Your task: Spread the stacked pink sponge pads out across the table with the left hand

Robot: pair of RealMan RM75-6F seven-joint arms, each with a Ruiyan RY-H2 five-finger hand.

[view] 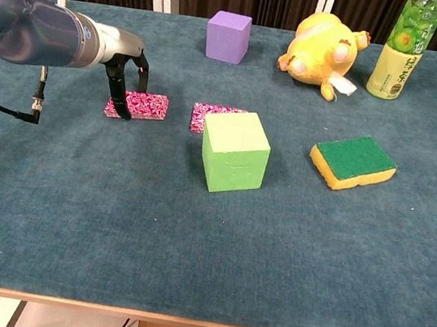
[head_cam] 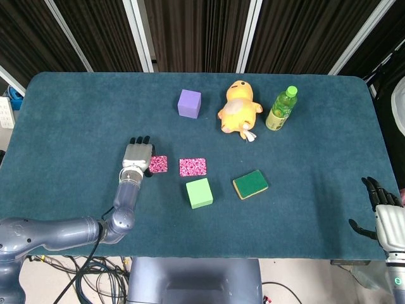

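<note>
Two pink sponge pads lie apart on the blue table. The left pad [head_cam: 159, 164] [view: 143, 106] rests flat, and my left hand [head_cam: 138, 156] [view: 126, 82] stands over its left end. One finger is at the pad's front edge and another at its back edge, pinching it. The second pad [head_cam: 192, 166] [view: 205, 113] lies to the right, partly hidden in the chest view by the green cube [view: 234, 150]. My right hand [head_cam: 381, 214] hangs off the table's near right corner with its fingers spread and nothing in it.
A green cube [head_cam: 199, 192] sits just in front of the second pad. A green-and-yellow sponge [head_cam: 250, 184] [view: 354, 161] lies to its right. At the back stand a purple cube [head_cam: 189, 103], a yellow plush toy [head_cam: 240, 108] and a green bottle [head_cam: 281, 109].
</note>
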